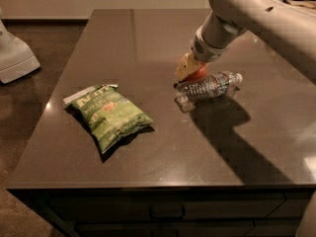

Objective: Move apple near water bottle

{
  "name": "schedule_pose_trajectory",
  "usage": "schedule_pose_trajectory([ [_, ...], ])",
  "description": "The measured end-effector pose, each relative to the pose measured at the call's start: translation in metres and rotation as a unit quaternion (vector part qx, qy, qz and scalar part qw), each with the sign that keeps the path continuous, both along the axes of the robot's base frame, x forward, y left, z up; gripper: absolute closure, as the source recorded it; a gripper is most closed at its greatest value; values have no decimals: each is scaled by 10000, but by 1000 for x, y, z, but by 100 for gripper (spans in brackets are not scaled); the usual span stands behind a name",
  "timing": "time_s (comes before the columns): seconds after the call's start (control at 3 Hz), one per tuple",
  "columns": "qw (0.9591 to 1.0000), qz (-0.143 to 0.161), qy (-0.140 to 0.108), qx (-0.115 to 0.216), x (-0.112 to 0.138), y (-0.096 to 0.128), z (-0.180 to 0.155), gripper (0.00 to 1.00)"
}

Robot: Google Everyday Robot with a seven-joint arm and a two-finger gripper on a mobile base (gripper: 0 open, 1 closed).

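The small red-orange apple [198,73] sits at the far side of the water bottle [208,87], touching or almost touching it. The clear ribbed bottle lies on its side on the dark table [148,33], white cap toward the right. My gripper [188,68] comes down from the upper right on the beige arm [256,14] and is right at the apple, its yellowish tip against the apple's left side. Much of the apple is hidden behind the gripper and the bottle.
A green chip bag [109,114] lies flat at the left front of the table. A white object [15,58] stands on the floor beyond the left edge. The table's front edge [158,185] runs across the lower frame.
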State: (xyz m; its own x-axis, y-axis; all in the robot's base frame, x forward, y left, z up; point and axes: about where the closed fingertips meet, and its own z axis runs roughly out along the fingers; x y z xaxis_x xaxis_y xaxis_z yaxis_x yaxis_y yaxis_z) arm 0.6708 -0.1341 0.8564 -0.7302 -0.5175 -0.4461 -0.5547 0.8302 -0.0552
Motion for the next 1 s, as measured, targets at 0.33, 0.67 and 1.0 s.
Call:
schedule_pose_trajectory([
  [0.33,10000,0,0,0,0,0,1,16],
  [0.67,10000,10,15,-3,0,1,0,0],
  [1.0,10000,10,15,-3,0,1,0,0],
])
